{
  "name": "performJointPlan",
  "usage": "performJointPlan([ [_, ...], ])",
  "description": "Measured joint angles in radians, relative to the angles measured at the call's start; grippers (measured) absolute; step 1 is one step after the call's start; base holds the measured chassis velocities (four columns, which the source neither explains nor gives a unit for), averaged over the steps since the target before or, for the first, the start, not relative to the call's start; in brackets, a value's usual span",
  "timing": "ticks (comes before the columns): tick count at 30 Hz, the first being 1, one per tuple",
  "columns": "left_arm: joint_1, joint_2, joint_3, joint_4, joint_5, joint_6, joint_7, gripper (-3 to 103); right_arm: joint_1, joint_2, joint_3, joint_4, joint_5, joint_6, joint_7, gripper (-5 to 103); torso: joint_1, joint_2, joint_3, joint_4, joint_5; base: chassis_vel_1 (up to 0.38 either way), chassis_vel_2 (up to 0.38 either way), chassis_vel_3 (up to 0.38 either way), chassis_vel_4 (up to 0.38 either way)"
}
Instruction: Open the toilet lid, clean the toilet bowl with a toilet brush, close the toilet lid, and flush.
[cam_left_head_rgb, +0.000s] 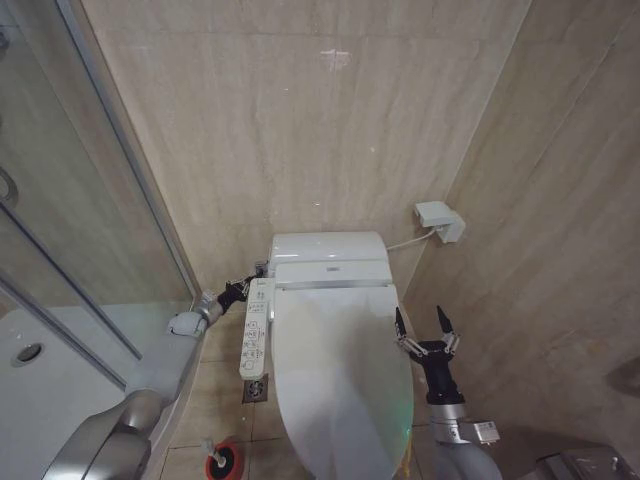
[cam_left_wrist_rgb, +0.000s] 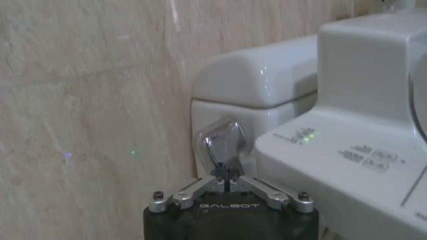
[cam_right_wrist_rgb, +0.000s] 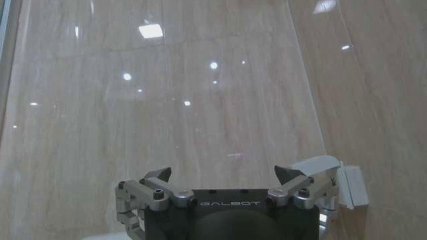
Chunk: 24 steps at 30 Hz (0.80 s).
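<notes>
The toilet lid (cam_left_head_rgb: 340, 370) lies shut, hiding the toilet bowl beneath it. My left gripper (cam_left_head_rgb: 245, 288) reaches to the left side of the white tank (cam_left_head_rgb: 328, 258). In the left wrist view, the left gripper (cam_left_wrist_rgb: 227, 181) is shut, with its tips touching the lower end of the chrome flush lever (cam_left_wrist_rgb: 220, 142). My right gripper (cam_left_head_rgb: 425, 325) hovers open just right of the lid, fingers pointing at the back wall, holding nothing; the right wrist view shows the right gripper (cam_right_wrist_rgb: 230, 175) the same way. The toilet brush (cam_left_head_rgb: 210, 447) stands in its red holder (cam_left_head_rgb: 226, 463) on the floor, front left.
A long white button panel (cam_left_head_rgb: 256, 340) runs along the toilet's left side, with a floor drain (cam_left_head_rgb: 255, 388) below it. A glass shower door (cam_left_head_rgb: 70, 220) closes off the left. A white wall box (cam_left_head_rgb: 440, 220) with a cable sits on the right wall, close to the tank.
</notes>
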Motion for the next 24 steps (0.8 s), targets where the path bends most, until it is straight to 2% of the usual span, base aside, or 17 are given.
performJointPlan([
  [3, 0.028, 0.009, -0.01, -0.066, -0.022, 0.003, -0.007, 0, 0.0, 0.001, 0.0, 0.0, 0.0, 0.0, 0.0, 100, 0.0, 0.0, 0.0, -0.001, -0.0001, 0.0, 0.0, 0.0, 0.0],
  [6, 0.11, 0.033, -0.021, -0.222, -0.07, 0.012, -0.021, 0, 0.0, 0.001, 0.001, -0.001, 0.0, 0.002, 0.0, 100, 0.0, 0.0, 0.0, -0.0001, 0.0005, 0.0, 0.0, 0.0, 0.0],
  [7, 0.11, 0.033, -0.021, -0.222, -0.07, 0.012, -0.021, 0, 0.0, 0.001, 0.001, -0.001, 0.0, 0.002, 0.0, 100, 0.0, 0.0, 0.0, -0.0001, 0.0005, 0.0, 0.0, 0.0, 0.0],
  [9, 0.16, 0.043, -0.026, -0.308, -0.092, 0.024, -0.05, 0, -0.001, 0.001, 0.001, -0.001, 0.0, 0.002, 0.0, 100, 0.0, 0.0, 0.0, -0.0015, -0.0021, 0.0, 0.0, 0.0, 0.0],
  [10, 0.197, 0.057, -0.034, -0.372, -0.106, 0.035, -0.084, 0, -0.001, 0.001, 0.001, -0.002, 0.0, 0.002, 0.0, 100, 0.0, 0.0, 0.0, -0.0013, -0.0006, 0.0, 0.0, 0.0, 0.0],
  [11, 0.197, 0.057, -0.034, -0.372, -0.106, 0.035, -0.084, 0, -0.001, 0.001, 0.001, -0.002, 0.0, 0.002, 0.0, 100, 0.0, 0.0, 0.0, -0.0013, -0.0006, 0.0, 0.0, 0.0, 0.0],
  [12, 0.226, 0.069, -0.043, -0.427, -0.114, 0.04, -0.114, 0, -0.001, 0.002, 0.0, -0.002, 0.0, 0.002, 0.0, 100, 0.0, 0.0, 0.0, -0.0014, 0.0003, 0.0, 0.0, 0.0, 0.0],
  [14, 0.277, 0.089, -0.058, -0.516, -0.125, 0.049, -0.17, 0, -0.001, 0.003, -0.001, -0.002, -0.001, 0.002, 0.0, 100, 0.0, 0.0, 0.0, -0.0009, -0.0004, 0.0, 0.0, 0.0, 0.0],
  [16, 0.295, 0.096, -0.064, -0.548, -0.132, 0.055, -0.192, 0, -0.001, 0.003, -0.002, -0.002, -0.001, 0.002, 0.0, 100, 0.0, 0.0, 0.0, -0.0005, -0.0002, 0.0, 0.0, 0.0, 0.0],
  [18, 0.358, 0.116, -0.086, -0.655, -0.16, 0.07, -0.27, 0, -0.004, 0.002, -0.002, -0.001, -0.002, 0.002, 0.0, 100, 0.0, 0.0, 0.0, -0.0003, -0.0001, 0.0, 0.0, 0.0, 0.0],
  [19, 0.358, 0.116, -0.086, -0.655, -0.16, 0.07, -0.27, 0, -0.004, 0.002, -0.002, -0.001, -0.002, 0.002, 0.0, 100, 0.0, 0.0, 0.0, -0.0003, -0.0001, 0.0, 0.0, 0.0, 0.0],
  [23, 0.488, 0.13, -0.129, -0.842, -0.233, 0.099, -0.423, 0, -0.009, -0.004, 0.001, 0.003, -0.002, 0.004, 0.0, 100, 0.0, 0.0, 0.0, -0.0003, 0.0, 0.0, 0.0, 0.0, 0.0],
  [24, 0.488, 0.13, -0.129, -0.842, -0.233, 0.099, -0.423, 0, -0.009, -0.004, 0.001, 0.003, -0.002, 0.004, 0.0, 100, 0.0, 0.0, 0.0, -0.0003, 0.0, 0.0, 0.0, 0.0, 0.0],
])
